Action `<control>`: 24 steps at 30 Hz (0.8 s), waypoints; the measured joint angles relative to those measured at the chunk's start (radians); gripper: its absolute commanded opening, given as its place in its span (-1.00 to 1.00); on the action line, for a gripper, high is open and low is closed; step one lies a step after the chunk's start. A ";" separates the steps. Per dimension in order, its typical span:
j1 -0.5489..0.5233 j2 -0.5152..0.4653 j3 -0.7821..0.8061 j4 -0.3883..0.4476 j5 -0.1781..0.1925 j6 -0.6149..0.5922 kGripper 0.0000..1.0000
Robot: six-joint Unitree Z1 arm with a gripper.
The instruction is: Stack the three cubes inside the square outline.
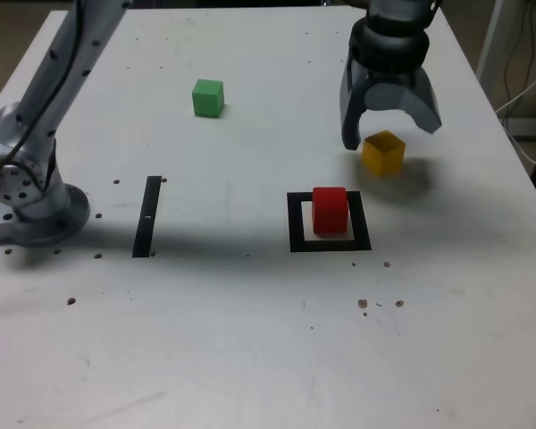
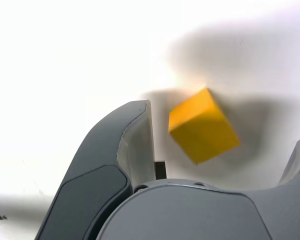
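The red cube point(image 1: 330, 210) sits inside the black square outline point(image 1: 296, 224) near the middle of the table. To the exterior view's right of it and a little farther back, the yellow cube point(image 1: 382, 153) rests on the table, turned at an angle. My gripper point(image 1: 391, 136) hangs just above the yellow cube, open wide, with a finger on either side and nothing held. In the wrist view the yellow cube point(image 2: 203, 125) lies between the two dark fingers point(image 2: 127, 150), apart from both. The green cube point(image 1: 207, 97) stands alone toward the far left in the exterior view.
A straight black strip point(image 1: 147, 215) lies on the white table point(image 1: 250, 340) at the exterior view's left. The arm's grey base point(image 1: 27, 192) sits at the left edge. Cables hang off the far right edge.
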 measured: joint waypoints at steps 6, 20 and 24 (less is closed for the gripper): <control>0.023 0.002 -0.013 0.009 -0.001 0.057 0.99; 0.028 0.000 -0.015 0.015 -0.004 0.500 0.99; 0.033 0.000 -0.021 0.015 -0.023 0.635 0.99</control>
